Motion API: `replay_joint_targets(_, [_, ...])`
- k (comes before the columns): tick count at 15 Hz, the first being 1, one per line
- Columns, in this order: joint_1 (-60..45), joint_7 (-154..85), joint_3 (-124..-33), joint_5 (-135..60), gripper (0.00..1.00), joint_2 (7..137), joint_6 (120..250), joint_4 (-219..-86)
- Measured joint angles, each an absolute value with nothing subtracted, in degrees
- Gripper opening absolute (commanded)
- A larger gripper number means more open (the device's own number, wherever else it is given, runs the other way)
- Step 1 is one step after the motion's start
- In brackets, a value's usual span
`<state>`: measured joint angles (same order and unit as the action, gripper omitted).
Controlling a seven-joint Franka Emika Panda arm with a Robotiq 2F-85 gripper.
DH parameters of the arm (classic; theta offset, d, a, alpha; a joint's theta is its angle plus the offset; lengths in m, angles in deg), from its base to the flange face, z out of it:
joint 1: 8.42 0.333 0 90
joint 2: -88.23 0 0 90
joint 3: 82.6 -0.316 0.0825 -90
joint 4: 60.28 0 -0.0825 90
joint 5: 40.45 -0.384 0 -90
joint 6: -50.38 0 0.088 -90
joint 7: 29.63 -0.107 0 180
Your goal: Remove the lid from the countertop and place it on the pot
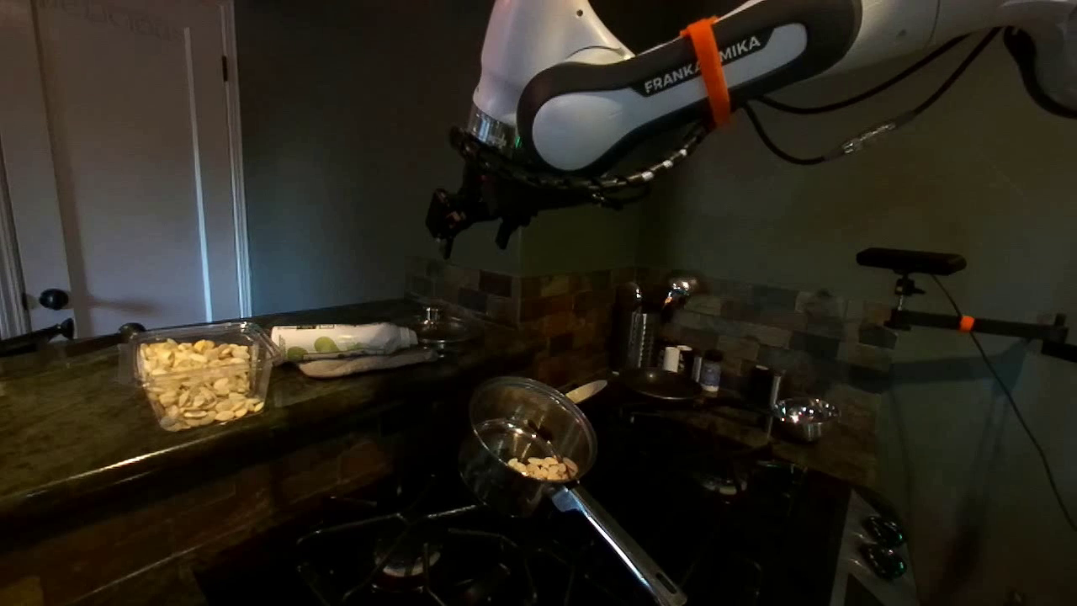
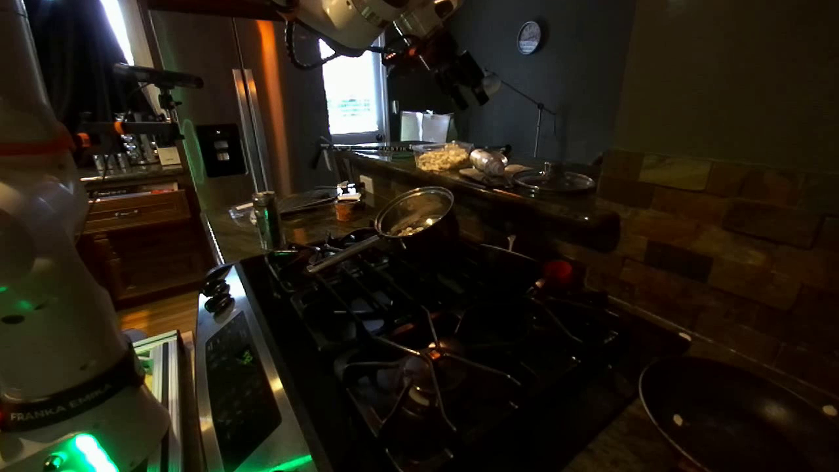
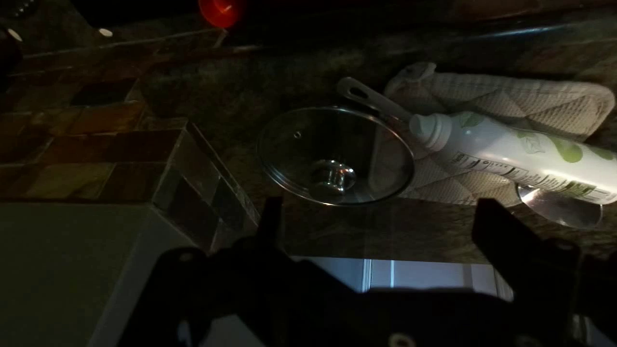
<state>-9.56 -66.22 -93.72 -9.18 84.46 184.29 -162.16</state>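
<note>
So the gripper (image 3: 379,207) isn't holding anything: its fingers (image 3: 271,217) are spread wide with nothing between them, and it hangs well above the countertop (image 1: 67,421). My guess is they're that far apart so they'll clear the knob (image 3: 336,176) on the way down. In the wrist view that knob sits off-centre, nearer the finger by the tiled wall corner (image 3: 202,197), so I'd shift over first. The lid (image 3: 332,144) itself, shiny-rimmed clear glass, lies knob-up on the countertop, which suits a grab from above. One edge overlaps the quilted cloth (image 3: 501,97), so it might not sit dead flat, can't really tell. There's a white bottle (image 3: 525,149) lying on that cloth too, cap (image 3: 429,130) just beside the lid, and I'd bet that's what gets bumped if the fingers come down sloppy. Further out and lower, the pot (image 1: 492,484) is on the stove (image 2: 432,357) with some pale pieces (image 1: 543,468) inside and no cover on it, presumably so it can take the lid. Its handle (image 1: 623,547) points away from the countertop, probably handy since the lid would be coming over from the opposite side.
</note>
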Motion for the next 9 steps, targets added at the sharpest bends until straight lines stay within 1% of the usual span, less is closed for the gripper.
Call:
replay_joint_targets(5, [-8.08,-66.02,-92.44,-9.04,1.0,83.85,183.97,-161.19])
replay_joint_targets(9, [-6.41,-61.11,-89.74,-10.4,1.0,77.46,183.56,-154.78])
